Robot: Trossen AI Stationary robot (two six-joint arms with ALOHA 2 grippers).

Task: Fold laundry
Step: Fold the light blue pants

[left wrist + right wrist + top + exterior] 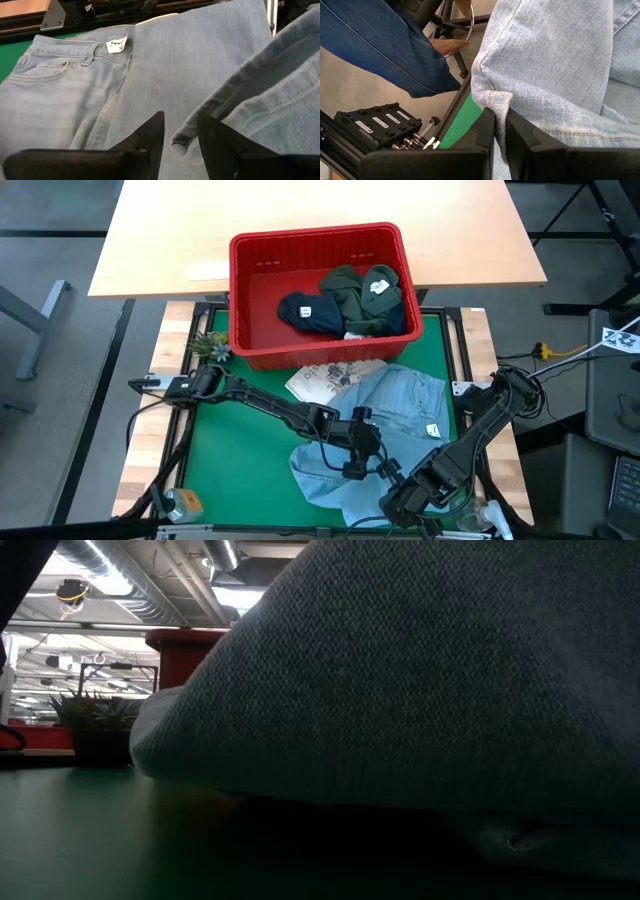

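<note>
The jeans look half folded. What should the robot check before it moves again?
1. Right fingers pinching the jeans: ok, a hem fold sits between them, shut.
2. Left fingers holding the jeans: not ok, they are part open above the jeans, empty.
3. Jeans on the green mat: not ok, one corner hangs past the mat's edge by the right gripper.
4. Printed cloth clear of the fold: not ok, the jeans overlap it.
5. Red basket out of the way: ok, it sits behind the jeans.
6. Person's leg near the table: cannot tell how close.
</note>
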